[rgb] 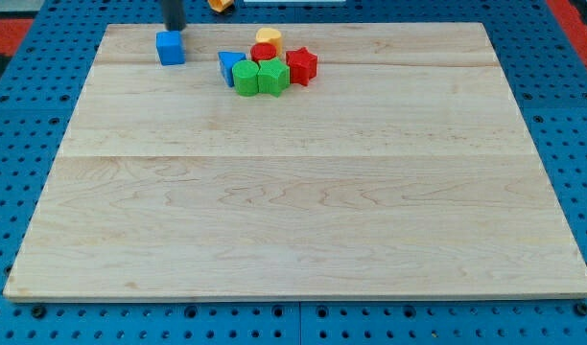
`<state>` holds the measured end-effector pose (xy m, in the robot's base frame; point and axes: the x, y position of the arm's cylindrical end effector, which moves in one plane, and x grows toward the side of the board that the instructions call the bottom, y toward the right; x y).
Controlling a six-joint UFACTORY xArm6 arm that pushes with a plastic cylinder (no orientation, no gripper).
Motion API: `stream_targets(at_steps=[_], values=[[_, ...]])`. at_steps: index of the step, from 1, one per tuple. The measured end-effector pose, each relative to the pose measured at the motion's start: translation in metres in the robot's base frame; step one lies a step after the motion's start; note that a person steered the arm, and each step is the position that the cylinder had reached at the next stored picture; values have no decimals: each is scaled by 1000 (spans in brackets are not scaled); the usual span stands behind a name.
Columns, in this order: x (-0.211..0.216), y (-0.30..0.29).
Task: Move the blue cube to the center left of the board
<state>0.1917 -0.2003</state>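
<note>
The blue cube (170, 47) sits near the worktop's (293, 220) top-left, well above center left, so the push is mostly undone. Squarish, it has no long axis; faces roughly parallel the edges. My tip (176, 29) stands just behind it, with no gripper, holding nothing

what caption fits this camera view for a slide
Dark rod's tip just above the blue cube near the wooden board's top left; other coloured blocks clustered right.
</note>
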Motion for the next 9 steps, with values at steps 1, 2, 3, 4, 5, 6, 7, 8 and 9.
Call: stream_targets(at_steps=[1,2,3,4,5,6,7,8,9], values=[[17,-22],[52,-23],[66,-34],[50,-48],[25,-51],[5,-52],[5,-52],[19,-49],[21,-18]])
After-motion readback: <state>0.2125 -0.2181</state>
